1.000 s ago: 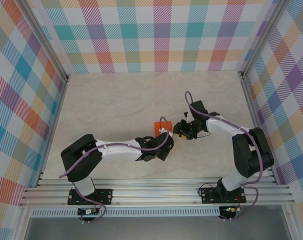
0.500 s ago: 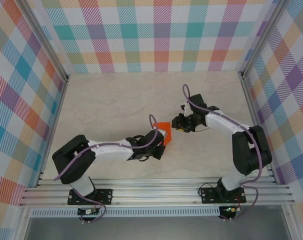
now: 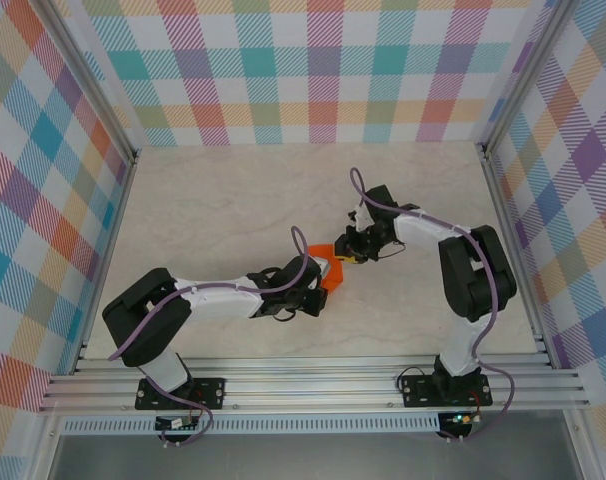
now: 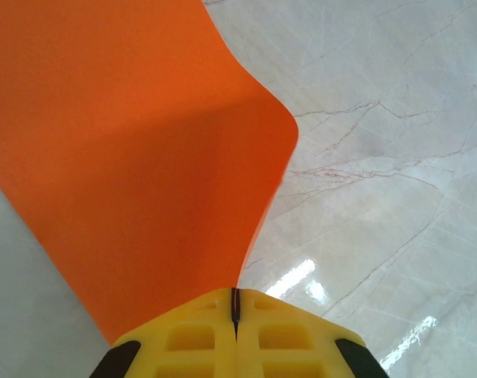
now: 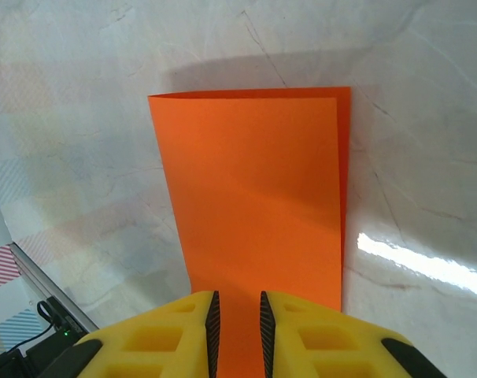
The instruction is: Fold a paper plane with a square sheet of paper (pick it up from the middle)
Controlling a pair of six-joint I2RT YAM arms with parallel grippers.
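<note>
Walls (image 3: 323,70): plaid in many pastel colours, on three sides of the table.
Table (image 3: 213,200): pale marble look, glossy, with bright glints of light.
Paper (image 5: 254,205): bright orange, plain, folded double, one layer's edge peeking past the other; bowed near the left claw; mid-table, between both claws.
Left claw (image 4: 234,303): yellow fingers pressed tight together, pinching the paper's edge.
Right claw (image 5: 237,303): fingers a narrow slit apart, over the paper; contact cannot be told.
</note>
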